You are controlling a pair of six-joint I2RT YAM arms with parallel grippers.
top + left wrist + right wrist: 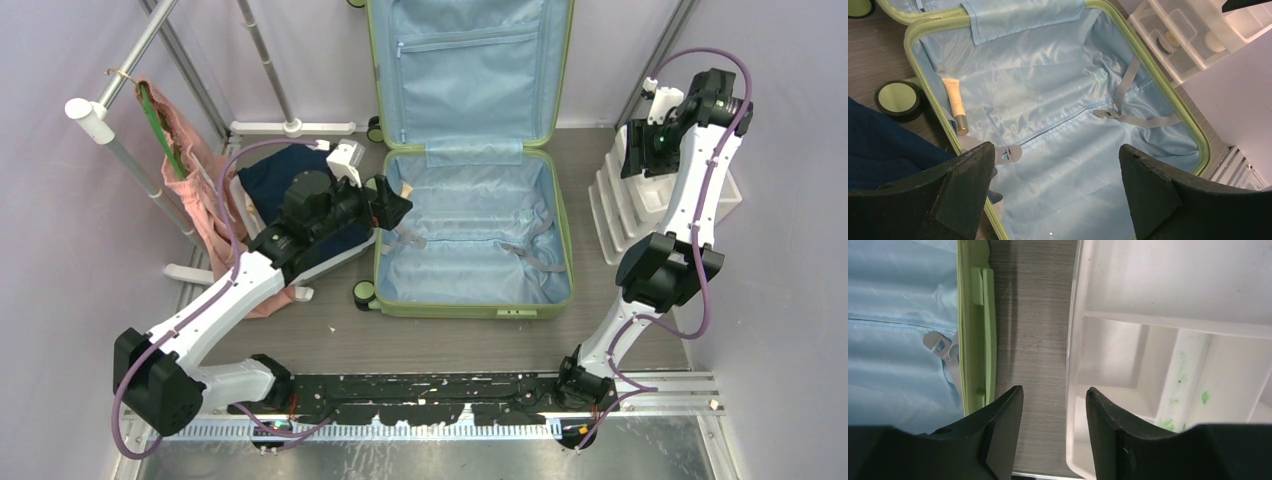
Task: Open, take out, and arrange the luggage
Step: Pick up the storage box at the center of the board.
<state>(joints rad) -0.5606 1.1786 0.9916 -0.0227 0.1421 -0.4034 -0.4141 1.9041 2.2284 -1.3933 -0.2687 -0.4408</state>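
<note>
While the left tool (1055, 155) gapes wide with the open luggage (1048, 90) beneath it, the right tool (1054, 392) hangs narrow, empty.

Lower shell of the luggage (470, 308): the middle of the lining is bare, with room for my left gripper (1055, 147) to go straight down, jaws spread wide. In the way: a tube (955, 102) along the left wall and grey straps (1143, 119) lying across the lining. A wheel (898, 97) and blue cloth (883, 145) crowd the left rim. On my right, only a narrow strip of table (1030, 315) separates the rim from the drawer unit (1168, 305).
</note>
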